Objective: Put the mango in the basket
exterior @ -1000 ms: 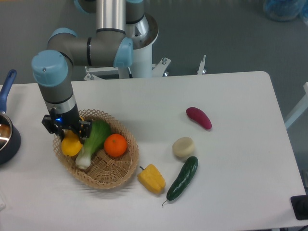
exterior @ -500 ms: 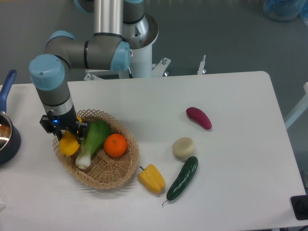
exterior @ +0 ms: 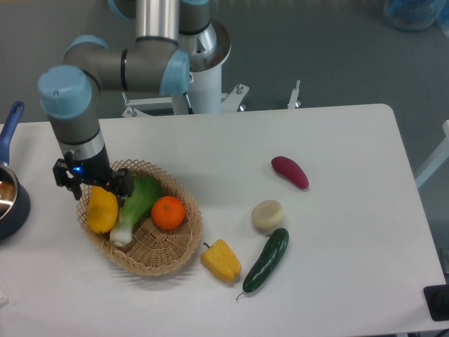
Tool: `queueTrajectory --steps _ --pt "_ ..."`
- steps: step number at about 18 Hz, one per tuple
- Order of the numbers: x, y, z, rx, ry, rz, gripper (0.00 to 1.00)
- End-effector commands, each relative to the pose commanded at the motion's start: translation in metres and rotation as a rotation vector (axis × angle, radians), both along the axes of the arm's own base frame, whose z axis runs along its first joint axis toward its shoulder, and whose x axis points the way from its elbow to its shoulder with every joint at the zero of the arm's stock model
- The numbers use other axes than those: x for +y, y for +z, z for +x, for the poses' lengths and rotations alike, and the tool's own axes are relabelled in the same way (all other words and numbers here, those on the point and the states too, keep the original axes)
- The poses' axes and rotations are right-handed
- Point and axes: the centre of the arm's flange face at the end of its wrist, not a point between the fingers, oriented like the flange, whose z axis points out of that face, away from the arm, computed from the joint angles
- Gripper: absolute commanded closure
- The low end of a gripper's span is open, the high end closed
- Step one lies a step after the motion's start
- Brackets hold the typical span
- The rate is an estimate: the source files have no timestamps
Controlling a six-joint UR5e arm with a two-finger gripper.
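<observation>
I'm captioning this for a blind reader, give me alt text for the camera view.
A robot hand hovers just above a mango lying in a wicker basket with an orange and a leafy green vegetable.

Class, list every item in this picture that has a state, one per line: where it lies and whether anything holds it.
mango: lying in the basket at its left side, not held
basket: upright on the table, holding three items
pincer: above the mango, open or shut unclear
orange: in the basket
leafy green vegetable: in the basket, between mango and orange
yellow bell pepper: on the table
cucumber: on the table
pot: at the left edge
</observation>
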Motion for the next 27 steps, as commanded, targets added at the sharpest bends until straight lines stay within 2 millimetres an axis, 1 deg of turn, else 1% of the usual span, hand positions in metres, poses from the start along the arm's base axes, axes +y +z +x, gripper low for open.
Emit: queueTrajectory --steps 2,3,4,6,8,9,12,13,14,15,16,17,18,20,21,24,27 --pt "-0.017 0.023 -0.066 0.061 -0.002 0.012 0.00" --pt "-0.029 0.034 -0.097 0.093 0.002 0.015 0.00" --pt "-0.041 0.046 -0.127 0.127 -0.006 0.016 0.00" --pt "-0.065 0.059 -0.178 0.185 -0.031 -0.008 0.00" --pt "-0.089 0.063 -0.218 0.221 -0.053 -0.039 0.00" --pt "-0.102 0.066 -0.234 0.240 -0.068 -0.058 0.00" --pt "-0.140 0.069 -0.272 0.282 -0.131 -0.120 0.00" --pt "-0.151 0.070 -0.280 0.291 -0.155 -0.136 0.00" --pt "-0.159 0.069 -0.283 0.298 -0.178 -0.151 0.00" --pt "-0.162 0.076 -0.282 0.316 -0.196 -0.164 0.00" --pt "-0.169 0.087 -0.280 0.327 -0.203 -0.168 0.00" --pt "-0.186 0.094 -0.285 0.324 -0.191 -0.179 0.00" --pt "-0.199 0.100 -0.289 0.315 -0.195 -0.185 0.00" --pt "-0.216 0.108 -0.289 0.299 -0.262 -0.208 0.00" --pt "-0.227 0.110 -0.293 0.297 -0.297 -0.219 0.00" --pt "-0.247 0.115 -0.297 0.287 -0.368 -0.224 0.00" --pt "-0.249 0.118 -0.296 0.290 -0.377 -0.216 0.00"
